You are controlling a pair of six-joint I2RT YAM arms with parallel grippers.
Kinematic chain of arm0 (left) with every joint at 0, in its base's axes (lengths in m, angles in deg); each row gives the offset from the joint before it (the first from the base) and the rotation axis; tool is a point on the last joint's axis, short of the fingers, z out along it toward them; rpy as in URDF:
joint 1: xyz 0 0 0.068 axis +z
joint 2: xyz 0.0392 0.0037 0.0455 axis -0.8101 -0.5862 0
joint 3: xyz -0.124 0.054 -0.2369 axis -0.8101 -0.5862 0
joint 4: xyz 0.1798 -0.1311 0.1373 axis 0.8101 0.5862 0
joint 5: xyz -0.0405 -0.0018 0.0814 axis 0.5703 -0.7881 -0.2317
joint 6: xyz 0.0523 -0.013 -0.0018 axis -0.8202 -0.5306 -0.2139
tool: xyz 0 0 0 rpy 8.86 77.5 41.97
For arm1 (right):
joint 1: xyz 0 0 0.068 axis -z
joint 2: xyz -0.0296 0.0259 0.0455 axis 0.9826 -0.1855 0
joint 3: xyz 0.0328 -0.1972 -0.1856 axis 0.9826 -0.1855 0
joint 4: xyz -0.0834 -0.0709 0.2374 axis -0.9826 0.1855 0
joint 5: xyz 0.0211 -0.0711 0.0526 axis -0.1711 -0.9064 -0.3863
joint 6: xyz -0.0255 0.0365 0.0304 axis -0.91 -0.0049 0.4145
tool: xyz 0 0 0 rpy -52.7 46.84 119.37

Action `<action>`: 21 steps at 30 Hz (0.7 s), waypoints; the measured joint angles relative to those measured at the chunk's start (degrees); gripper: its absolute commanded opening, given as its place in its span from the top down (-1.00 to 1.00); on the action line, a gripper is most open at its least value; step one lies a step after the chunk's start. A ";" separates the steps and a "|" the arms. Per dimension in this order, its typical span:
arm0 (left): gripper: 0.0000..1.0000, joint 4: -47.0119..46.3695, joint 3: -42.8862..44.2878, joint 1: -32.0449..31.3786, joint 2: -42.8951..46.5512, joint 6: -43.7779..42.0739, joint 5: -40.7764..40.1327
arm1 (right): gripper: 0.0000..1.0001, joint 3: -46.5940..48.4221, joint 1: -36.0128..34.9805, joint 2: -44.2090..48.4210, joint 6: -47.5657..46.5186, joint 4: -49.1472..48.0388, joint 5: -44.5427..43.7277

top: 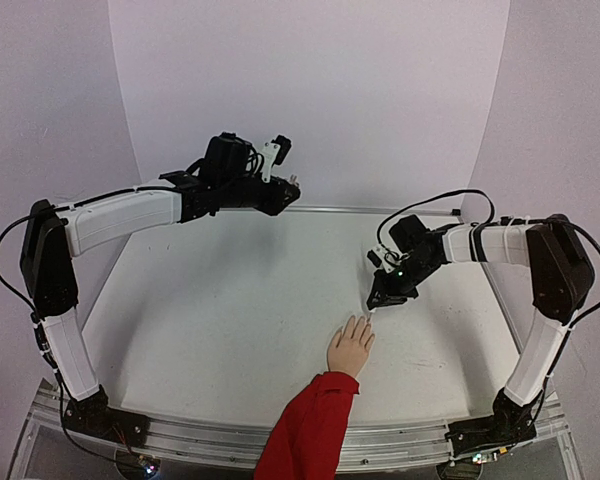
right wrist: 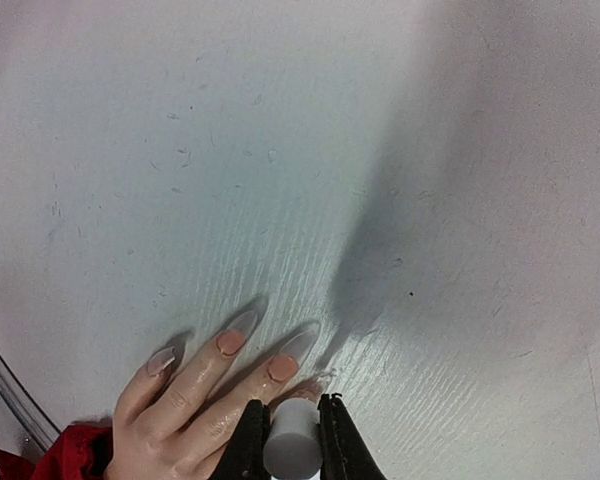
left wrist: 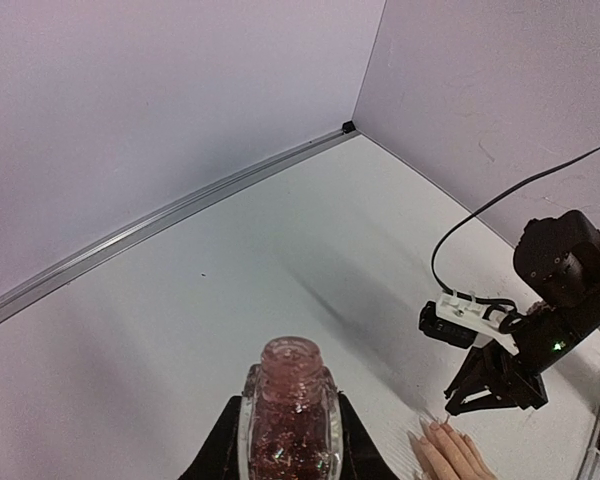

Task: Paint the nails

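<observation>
A pale mannequin hand (top: 350,348) with a red sleeve (top: 310,430) lies flat near the table's front edge, fingers pointing away. Its long nails (right wrist: 232,340) show in the right wrist view, two with pinkish bases. My right gripper (top: 382,298) is shut on a grey-white brush cap (right wrist: 291,445) just above the fingertips. The brush tip (right wrist: 325,375) rests by a nail that the cap partly hides. My left gripper (top: 285,190) hangs high at the back, shut on an uncapped glittery pink polish bottle (left wrist: 290,400) that stands upright between its fingers.
White table (top: 230,320) with a metal rail (top: 380,210) along its back edge and pale walls on three sides. The right arm's cable (top: 430,205) loops above its wrist. The red sleeve crosses the front rail.
</observation>
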 measured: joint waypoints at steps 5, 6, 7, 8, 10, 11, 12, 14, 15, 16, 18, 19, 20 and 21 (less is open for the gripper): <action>1.00 -0.04 0.00 0.00 0.00 0.00 0.00 | 1.00 0.00 -0.02 -0.63 0.13 0.24 -0.09; 1.00 -0.04 0.00 0.00 0.00 0.00 0.00 | 1.00 0.00 -0.02 -0.79 0.15 0.26 -0.11; 1.00 -0.07 0.00 0.00 0.00 0.00 0.00 | 1.00 0.00 -0.02 -0.98 0.15 0.26 -0.15; 1.00 -0.13 0.00 0.00 0.00 0.00 -0.02 | 1.00 0.00 -0.02 -1.11 0.15 0.28 -0.20; 1.00 -0.37 0.00 0.00 0.00 0.00 -0.02 | 1.00 0.00 0.00 -1.25 0.15 0.39 -0.28; 1.00 -0.42 0.00 0.00 0.00 0.00 -0.02 | 1.00 0.00 -0.02 -1.27 0.15 0.39 -0.28; 1.00 -0.46 0.00 0.00 0.00 0.00 -0.02 | 1.00 0.00 -0.02 -1.29 0.15 0.39 -0.28; 1.00 -0.44 0.00 0.00 0.00 0.00 -0.02 | 1.00 0.00 -0.02 -1.36 0.15 0.39 -0.31; 1.00 -0.44 0.00 0.00 0.00 0.00 -0.02 | 1.00 0.00 -0.02 -1.38 0.15 0.39 -0.28; 1.00 -0.46 0.00 0.00 0.00 0.00 -0.02 | 1.00 0.00 -0.02 -1.44 0.15 0.39 -0.28; 1.00 -0.46 0.00 0.00 0.00 0.00 -0.02 | 1.00 0.02 -0.02 -1.62 0.15 0.42 -0.28; 1.00 -0.46 0.00 0.00 0.00 0.00 -0.04 | 1.00 0.02 -0.02 -1.73 0.15 0.44 -0.28; 1.00 -0.44 0.00 0.00 0.00 0.00 -0.04 | 1.00 0.02 -0.02 -1.84 0.15 0.50 -0.31; 1.00 -0.46 0.00 0.00 0.00 0.00 -0.04 | 1.00 0.02 -0.02 -1.95 0.13 0.57 -0.31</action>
